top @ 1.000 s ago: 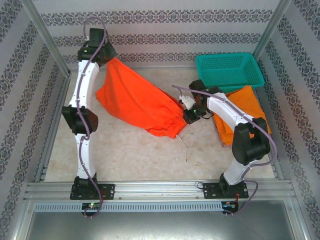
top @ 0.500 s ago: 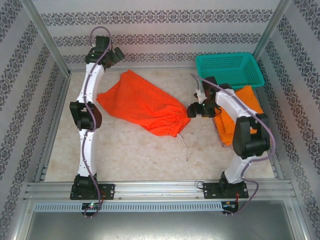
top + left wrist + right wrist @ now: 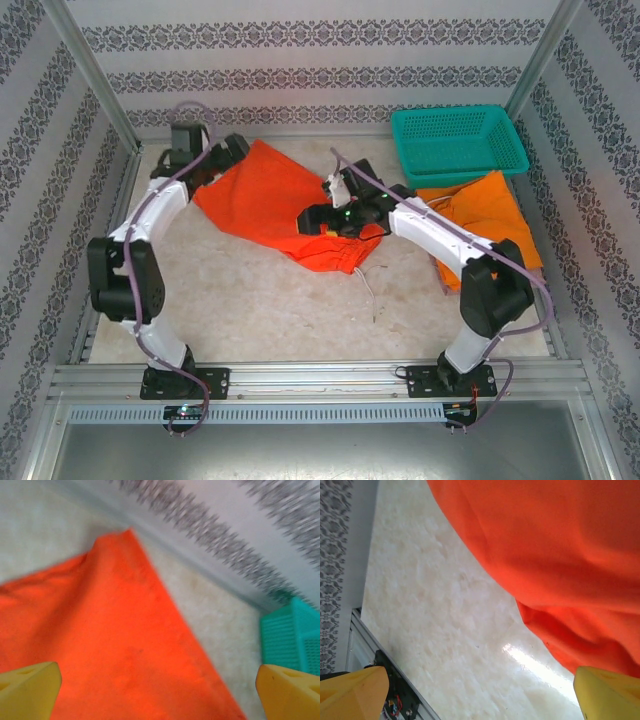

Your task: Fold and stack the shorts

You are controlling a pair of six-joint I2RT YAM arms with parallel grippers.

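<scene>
The large red-orange shorts lie spread on the table left of centre, gathered waist toward the right, a white drawstring trailing toward the near side. My left gripper hovers at their far left corner. In the left wrist view it is open, with red-orange cloth below the gap and nothing held. My right gripper hangs over the waist end. Its wrist view shows it open above bare table, beside the cloth's edge. Orange shorts lie at the right, partly under the right arm.
A teal mesh basket stands at the back right corner, also seen in the left wrist view. Patterned walls and metal posts close in the table on three sides. An aluminium rail runs along the near edge.
Both grippers opened and let go of the red-orange shorts, which dropped flat onto the table. The left arm swung down and outward; the right arm moved left over the shorts.
</scene>
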